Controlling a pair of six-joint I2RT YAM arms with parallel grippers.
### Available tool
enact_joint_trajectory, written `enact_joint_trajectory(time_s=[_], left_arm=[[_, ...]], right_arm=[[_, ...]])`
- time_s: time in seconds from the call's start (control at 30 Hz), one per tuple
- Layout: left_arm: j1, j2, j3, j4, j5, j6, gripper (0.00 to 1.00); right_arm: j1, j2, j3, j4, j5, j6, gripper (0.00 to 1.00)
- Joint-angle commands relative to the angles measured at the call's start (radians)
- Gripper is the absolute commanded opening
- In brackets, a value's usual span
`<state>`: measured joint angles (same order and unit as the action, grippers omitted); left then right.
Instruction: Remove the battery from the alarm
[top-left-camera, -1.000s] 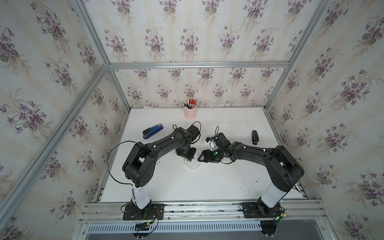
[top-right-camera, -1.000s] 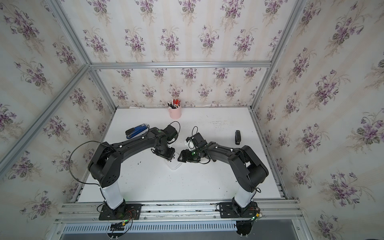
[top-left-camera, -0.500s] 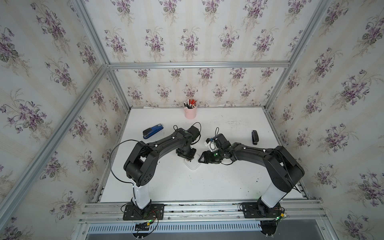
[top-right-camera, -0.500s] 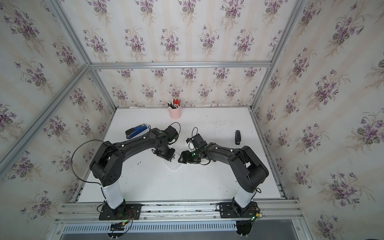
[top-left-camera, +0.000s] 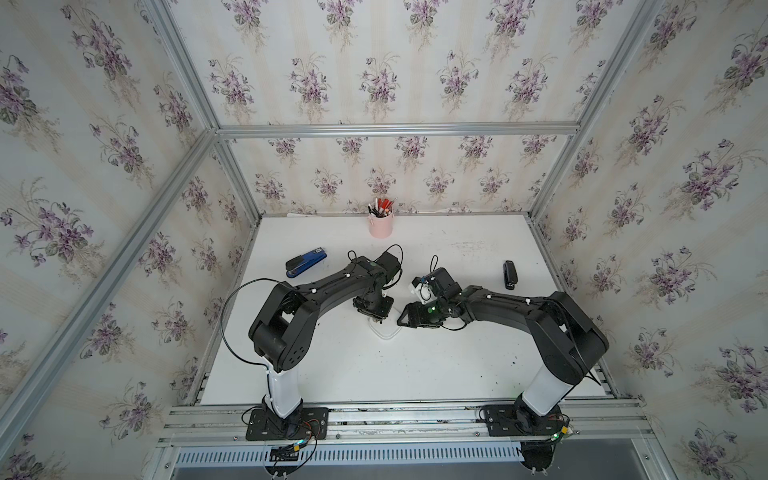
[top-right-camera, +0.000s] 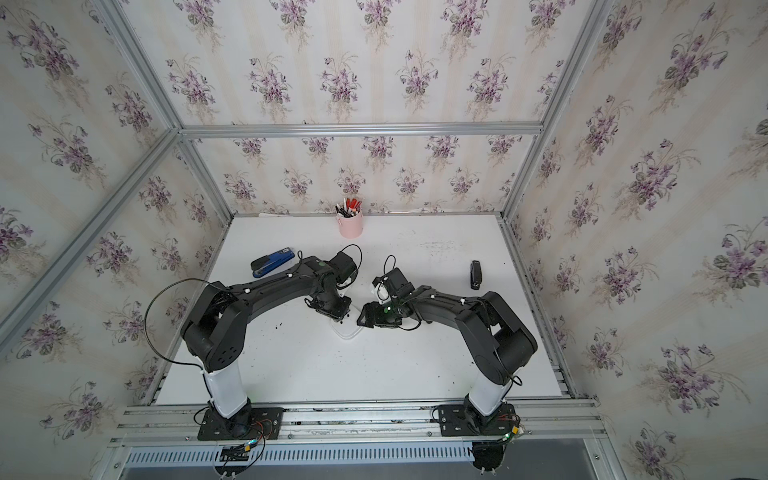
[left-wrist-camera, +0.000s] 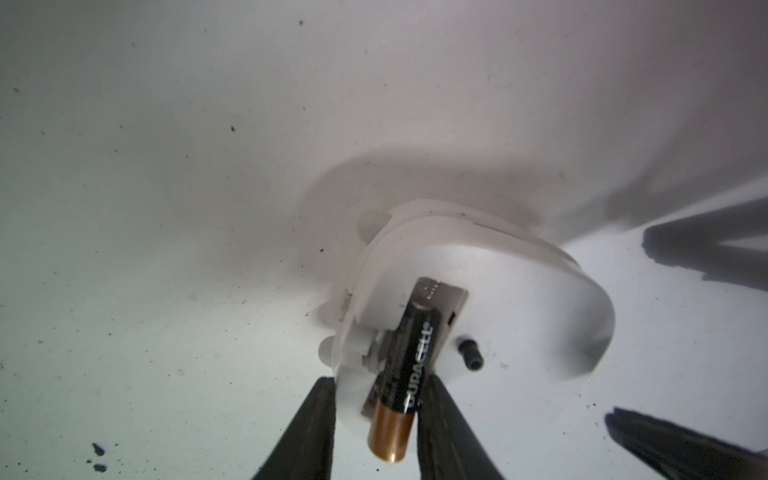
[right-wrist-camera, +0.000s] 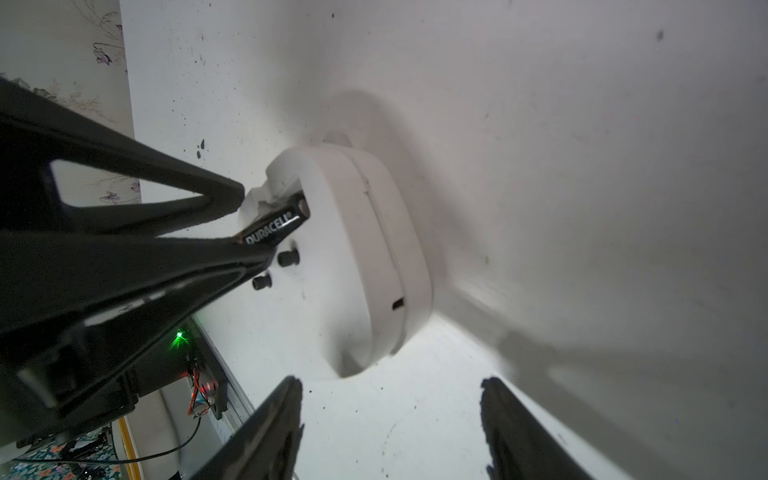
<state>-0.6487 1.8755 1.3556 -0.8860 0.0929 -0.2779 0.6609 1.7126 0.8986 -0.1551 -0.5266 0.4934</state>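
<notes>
Two black fingers of the left gripper straddle the battery. One finger lies against its black side, while a sliver of white shows between the other finger and the cell, so the jaws read as spread and not yet clamped.

The alarm lies face down on the white table, its plain back turned up. The battery sits tilted in the slot. Its black end is tucked in at the far end of the recess, and its copper end is raised and pokes out past the alarm's rim.

The right gripper hovers just beside the alarm's other edge. Its jaws are wide apart with nothing between them.

The battery is probably light, rigid and smooth, and as a round body it may roll or squirt out from flat pads. The best hold looks to be across the barrel near the copper end, which stands clear of the plastic. The alarm is a light, hollow plastic shell and will likely slide or lift with the cell if a contact clings, so it probably needs pinning down.
</notes>
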Motion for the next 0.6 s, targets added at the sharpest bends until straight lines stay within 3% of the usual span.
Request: enact_joint_trajectory(time_s=[0.0,0.57], left_arm=[[0.000,0.004,-0.006,-0.008,0.001,0.000,0.37],[-0.005,0.007,-0.016,-0.014,0.005,-0.003,0.27]], right_arm=[[0.000,0.004,-0.001,0.005,0.011,-0.014,0.71],[0.000,0.008,0.002,0.000,0.016,-0.021,0.71]])
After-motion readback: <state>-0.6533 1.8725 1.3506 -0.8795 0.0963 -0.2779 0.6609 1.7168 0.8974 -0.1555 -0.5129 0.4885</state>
